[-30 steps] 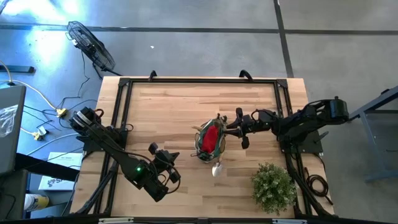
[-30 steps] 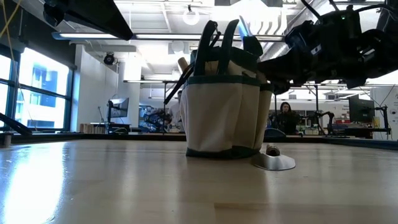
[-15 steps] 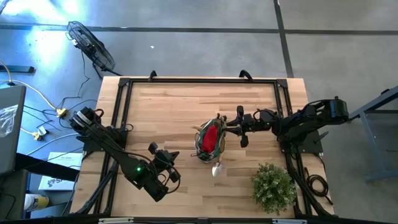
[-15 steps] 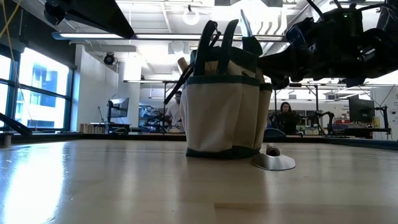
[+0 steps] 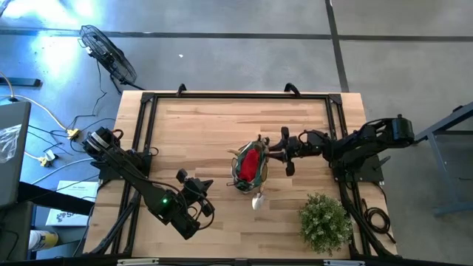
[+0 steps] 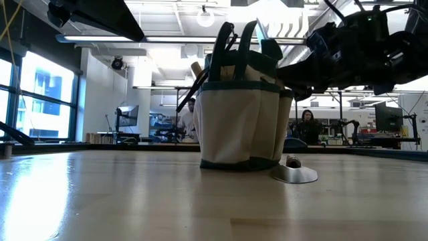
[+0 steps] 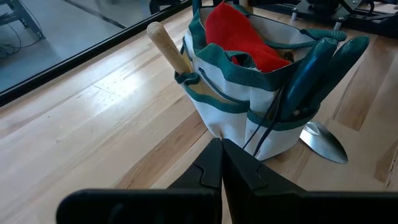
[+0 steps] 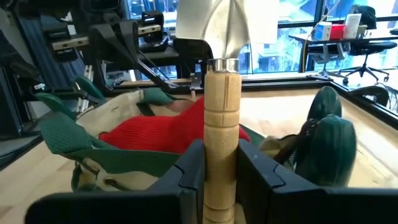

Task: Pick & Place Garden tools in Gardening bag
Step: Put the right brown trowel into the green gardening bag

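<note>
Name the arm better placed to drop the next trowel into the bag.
Right. Its tool is shut on a wooden-handled trowel at the gardening bag. The left tool is shut, empty, farther off.

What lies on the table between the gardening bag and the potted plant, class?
A silver trowel blade lies flat there, beside the gardening bag on the side toward the potted plant; the high view shows it, with bare wood beyond.
</note>
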